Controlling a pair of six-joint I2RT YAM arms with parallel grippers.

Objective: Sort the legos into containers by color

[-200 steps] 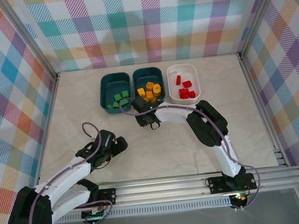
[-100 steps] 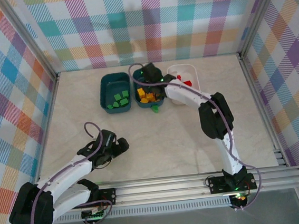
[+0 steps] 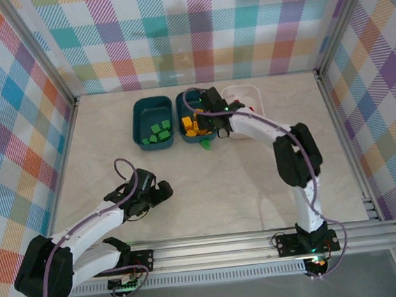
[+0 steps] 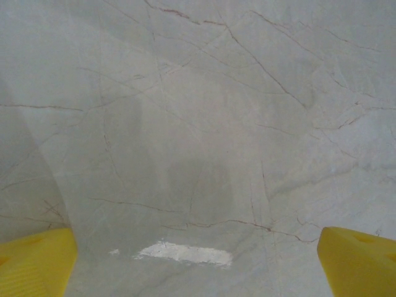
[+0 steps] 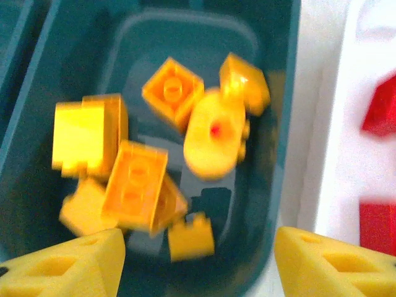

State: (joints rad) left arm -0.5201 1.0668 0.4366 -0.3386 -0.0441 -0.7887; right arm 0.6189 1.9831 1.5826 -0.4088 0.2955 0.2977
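My right gripper (image 5: 198, 266) hangs open over the middle teal container (image 3: 182, 105), nothing between its fingers. Below it lie several yellow legos (image 5: 136, 185), and a small blurred yellow one (image 5: 192, 237) sits right under the jaws. The left teal container (image 3: 139, 122) holds green legos (image 3: 158, 133). The white container (image 5: 340, 154) on the right holds red legos (image 5: 378, 111) and is partly hidden by the right arm in the top view. One green lego (image 3: 205, 145) lies on the table in front of the middle container. My left gripper (image 3: 161, 192) stands wide open over bare table (image 4: 198, 124).
The three containers stand side by side at the back of the marble table. Plaid walls close off the back and both sides. A metal rail (image 3: 228, 244) runs along the near edge. A white smear (image 4: 184, 253) marks the table under the left gripper.
The right arm swung from the table in front of the containers up over the middle teal one, and its jaws opened. The left arm barely shifted.
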